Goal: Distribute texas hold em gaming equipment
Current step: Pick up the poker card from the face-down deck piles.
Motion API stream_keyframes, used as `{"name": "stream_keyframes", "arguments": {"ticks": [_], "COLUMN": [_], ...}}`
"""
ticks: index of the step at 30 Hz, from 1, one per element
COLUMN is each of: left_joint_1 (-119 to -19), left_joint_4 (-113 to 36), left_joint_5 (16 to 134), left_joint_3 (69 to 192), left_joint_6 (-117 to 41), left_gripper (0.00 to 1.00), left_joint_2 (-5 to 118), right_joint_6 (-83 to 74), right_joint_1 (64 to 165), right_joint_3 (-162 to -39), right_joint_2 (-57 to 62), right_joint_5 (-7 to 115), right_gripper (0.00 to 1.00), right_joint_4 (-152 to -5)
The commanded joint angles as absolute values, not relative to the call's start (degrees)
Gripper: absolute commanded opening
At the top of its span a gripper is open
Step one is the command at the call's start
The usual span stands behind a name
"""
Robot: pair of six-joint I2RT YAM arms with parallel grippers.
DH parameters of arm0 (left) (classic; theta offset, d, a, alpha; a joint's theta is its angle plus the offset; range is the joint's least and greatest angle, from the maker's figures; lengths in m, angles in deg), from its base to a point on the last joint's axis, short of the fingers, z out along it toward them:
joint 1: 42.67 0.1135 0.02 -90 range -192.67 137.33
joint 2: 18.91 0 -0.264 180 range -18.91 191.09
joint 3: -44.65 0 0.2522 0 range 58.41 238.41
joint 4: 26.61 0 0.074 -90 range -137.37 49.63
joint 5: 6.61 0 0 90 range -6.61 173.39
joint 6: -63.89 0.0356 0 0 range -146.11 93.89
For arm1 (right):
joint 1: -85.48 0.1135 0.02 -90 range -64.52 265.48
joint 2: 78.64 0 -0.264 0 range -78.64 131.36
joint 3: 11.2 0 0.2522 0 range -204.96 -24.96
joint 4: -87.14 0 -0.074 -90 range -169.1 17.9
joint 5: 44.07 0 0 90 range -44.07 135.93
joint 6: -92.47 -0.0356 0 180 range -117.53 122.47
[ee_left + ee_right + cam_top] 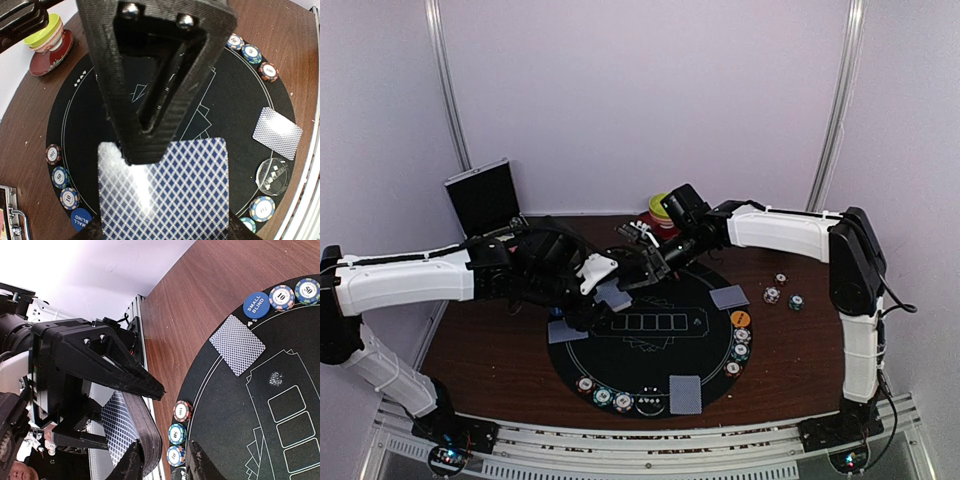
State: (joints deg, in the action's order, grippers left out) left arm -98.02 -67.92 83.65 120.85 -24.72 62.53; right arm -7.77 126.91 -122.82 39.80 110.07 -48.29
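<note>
Above the black mat (588, 352), left tool (132, 415) clamping card deck (119, 432), right tool (165, 454) parted beside it, bowl (658, 206) behind.

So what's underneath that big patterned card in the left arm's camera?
The black round mat lies below the card; whatever sits directly beneath is covered. Chips and another card show beside it.

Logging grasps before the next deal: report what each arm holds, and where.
Left gripper: jaws pinch the card deck flat at one end. Right gripper: jaws open astride its free end, holding nothing.
</note>
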Motion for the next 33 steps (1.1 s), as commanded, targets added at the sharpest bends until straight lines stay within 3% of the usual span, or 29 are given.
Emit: {"name": "stream_keyframes", "arguments": {"ticks": [1,5,8,19,24,33], "left_joint_1": [-98.27,-98.31,-98.28,-98.31,-98.31,-98.31], "left_joint_4": [-63.77,-63.67,-63.58,-62.57,-62.44,-62.57], "left_joint_5": [83.11,82.98,82.98,81.77,81.62,81.64], "left_joint_3": [121.52,121.69,121.65,121.17,121.03,120.90], "left_joint_6": [-24.59,-24.54,-24.53,-24.10,-24.09,-23.93], "left_gripper": [0.63,0.63,0.62,0.63,0.62,0.62], "left_joint_2": [62.03,62.13,62.08,61.77,61.53,61.46], "right_joint_6": [-6.78,-7.84,-8.73,-14.53,-15.39,-15.73], "right_joint_1": [126.33,127.14,128.31,130.87,131.56,130.76], "right_joint_3": [-121.51,-121.61,-122.24,-123.63,-124.66,-123.95], "right_joint_2": [37.85,37.95,38.89,42.21,43.90,43.51], "right_joint_5": [109.87,111.69,112.20,116.14,115.81,114.68], "right_gripper": [0.33,0.59,0.64,0.62,0.50,0.39], "right_joint_4": [-47.19,-48.27,-48.77,-53.86,-53.81,-54.10]}}
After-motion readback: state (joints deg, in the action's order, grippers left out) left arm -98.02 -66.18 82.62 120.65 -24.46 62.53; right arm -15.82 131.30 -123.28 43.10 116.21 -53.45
